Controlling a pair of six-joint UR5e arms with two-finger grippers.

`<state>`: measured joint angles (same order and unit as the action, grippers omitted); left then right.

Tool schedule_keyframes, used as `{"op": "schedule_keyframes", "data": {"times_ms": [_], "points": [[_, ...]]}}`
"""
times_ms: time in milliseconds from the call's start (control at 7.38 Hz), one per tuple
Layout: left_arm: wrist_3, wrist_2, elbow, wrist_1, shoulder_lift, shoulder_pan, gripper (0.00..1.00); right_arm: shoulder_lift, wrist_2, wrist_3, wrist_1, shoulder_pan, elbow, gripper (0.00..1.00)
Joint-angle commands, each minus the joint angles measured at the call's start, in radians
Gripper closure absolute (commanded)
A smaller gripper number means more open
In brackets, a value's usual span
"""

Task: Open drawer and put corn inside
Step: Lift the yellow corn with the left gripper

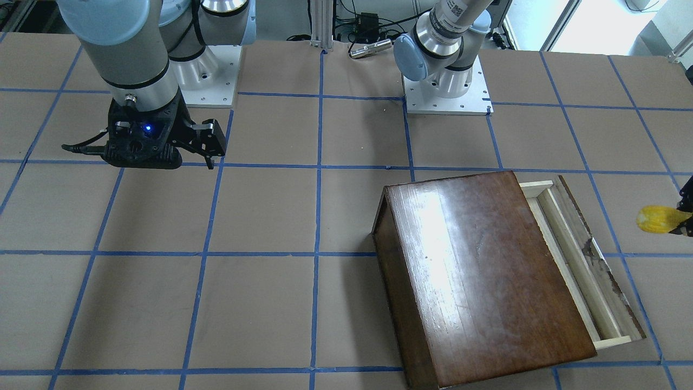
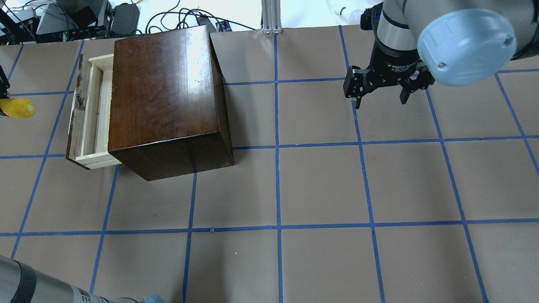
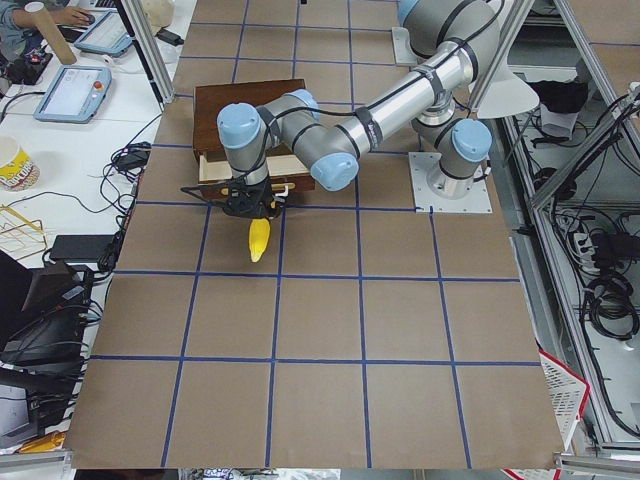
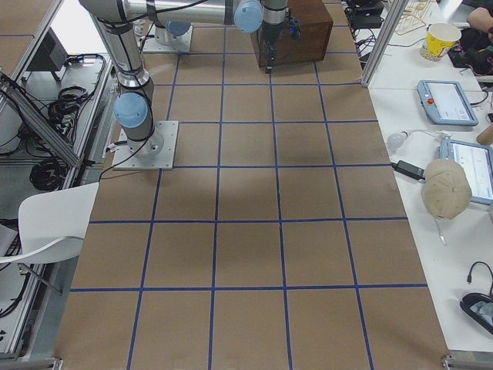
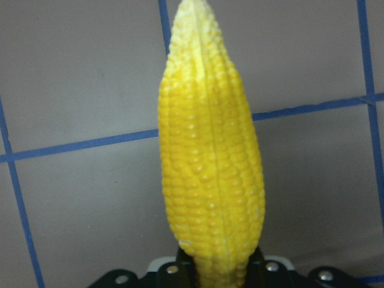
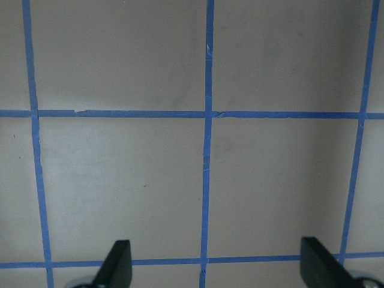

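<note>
Brown paper covers the whole desk [image 2: 320, 185], marked off in big squares with blue tape [image 2: 277, 168]. The side benches are cluttered with tablets [image 3: 72, 90] and a paper cup [image 3: 12, 165].

So, the left jaws are clenched on the corn [image 5: 210, 174], gripping it by one end. The rest of the cob sticks straight out past them, bright yellow with bumpy kernels and a paler tip. The wrist cam shows taped paper behind it.

Just to the side of those jaws sits the drawer [image 2: 90, 113], pulled partway out of the glossy dark box [image 2: 168, 97]. It's pale wood inside, with a worn brown front panel facing the corn. Corn and drawer are near each other but apart, so the cob is outside the drawer, beside its front panel. Can't tell from these views how high it hangs above the paper.

The box lies between the two sets of jaws. The right jaws are on the far side of it, well apart from it. They're released and spread wide, pointing down at a tape crossing [image 6: 207, 114] on the paper.
</note>
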<state>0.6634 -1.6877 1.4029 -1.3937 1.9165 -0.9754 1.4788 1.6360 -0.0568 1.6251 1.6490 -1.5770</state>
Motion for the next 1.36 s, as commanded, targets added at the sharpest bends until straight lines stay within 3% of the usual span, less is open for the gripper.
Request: {"op": "schedule_keyframes", "data": {"times_ms": [0, 271, 1220], "points": [[-0.205, -0.041, -0.001, -0.059, -0.028, -0.066, 1.00, 0.000, -0.001, 0.000, -0.001, 0.000, 0.000, 0.00], [-0.426, -0.047, -0.001, -0.061, -0.056, -0.103, 1.00, 0.000, -0.001, 0.000, -0.001, 0.000, 0.000, 0.00], [-0.883, -0.040, 0.011, -0.100, -0.094, -0.192, 1.00, 0.000, 0.001, 0.000, -0.001, 0.000, 0.000, 0.00]]}}
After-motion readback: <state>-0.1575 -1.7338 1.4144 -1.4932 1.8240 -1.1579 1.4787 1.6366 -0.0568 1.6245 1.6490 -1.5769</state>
